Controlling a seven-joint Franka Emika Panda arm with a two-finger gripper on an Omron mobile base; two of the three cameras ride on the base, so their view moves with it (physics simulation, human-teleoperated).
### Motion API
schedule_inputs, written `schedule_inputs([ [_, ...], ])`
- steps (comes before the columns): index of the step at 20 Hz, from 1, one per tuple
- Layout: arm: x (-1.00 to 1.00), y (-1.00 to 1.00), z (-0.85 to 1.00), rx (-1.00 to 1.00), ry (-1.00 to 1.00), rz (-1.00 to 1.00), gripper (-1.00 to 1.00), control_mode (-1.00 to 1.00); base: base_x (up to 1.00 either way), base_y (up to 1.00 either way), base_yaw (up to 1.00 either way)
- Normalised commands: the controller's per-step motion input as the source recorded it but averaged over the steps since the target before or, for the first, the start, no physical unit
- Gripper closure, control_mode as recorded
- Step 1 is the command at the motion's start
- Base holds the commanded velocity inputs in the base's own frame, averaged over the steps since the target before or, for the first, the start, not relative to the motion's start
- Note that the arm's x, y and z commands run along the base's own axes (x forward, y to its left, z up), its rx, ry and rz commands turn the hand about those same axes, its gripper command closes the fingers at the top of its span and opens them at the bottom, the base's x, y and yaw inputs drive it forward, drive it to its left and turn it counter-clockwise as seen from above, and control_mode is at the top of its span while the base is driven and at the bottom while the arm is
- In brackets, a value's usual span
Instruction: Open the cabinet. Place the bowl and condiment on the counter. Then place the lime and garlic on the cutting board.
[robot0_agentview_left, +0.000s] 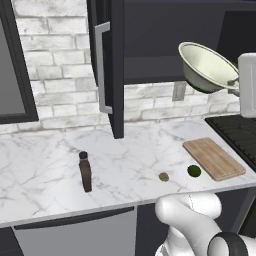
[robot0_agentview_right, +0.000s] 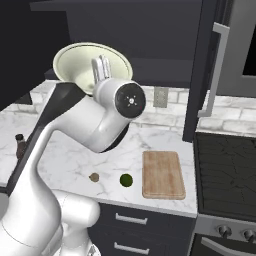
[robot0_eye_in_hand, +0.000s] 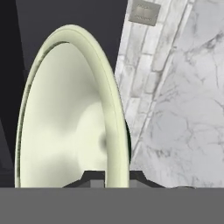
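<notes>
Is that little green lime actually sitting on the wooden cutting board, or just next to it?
Apart. In the right base view the lime lies on the white counter, with bare marble showing between it and the cutting board.

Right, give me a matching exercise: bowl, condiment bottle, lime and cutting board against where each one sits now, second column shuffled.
Things:
1. bowl
2. condiment bottle
3. lime
4. cutting board

Places:
A. flat on the counter, next to the stove
B. lifted in the gripper, tilted, in front of the open cabinet
C. upright on the counter, well left of the rest
D. on the counter beside the board's near corner

Pairs: 1-B, 2-C, 3-D, 4-A
</notes>
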Motion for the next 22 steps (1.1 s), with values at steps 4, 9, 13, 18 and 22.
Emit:
schedule_inputs([
  [4, -0.21, 0.09, -0.17, 0.0, 0.07, 0.08, 1.0, -1.0, 0.0, 0.0, 0.0],
  [9, -0.02, 0.04, -0.25, 0.0, 0.02, 0.08, 1.0, -1.0, 0.0, 0.0, 0.0],
  [13, -0.08, 0.13, -0.28, 0.0, 0.0, 0.08, 1.0, -1.0, 0.0, 0.0, 0.0],
  [18, -0.02, 0.26, -0.34, 0.0, 0.0, 0.09, 1.0, -1.0, 0.0, 0.0, 0.0],
  [22, 0.0, 0.34, -0.36, -0.01, 0.0, 0.07, 1.0, -1.0, 0.0, 0.0, 0.0],
])
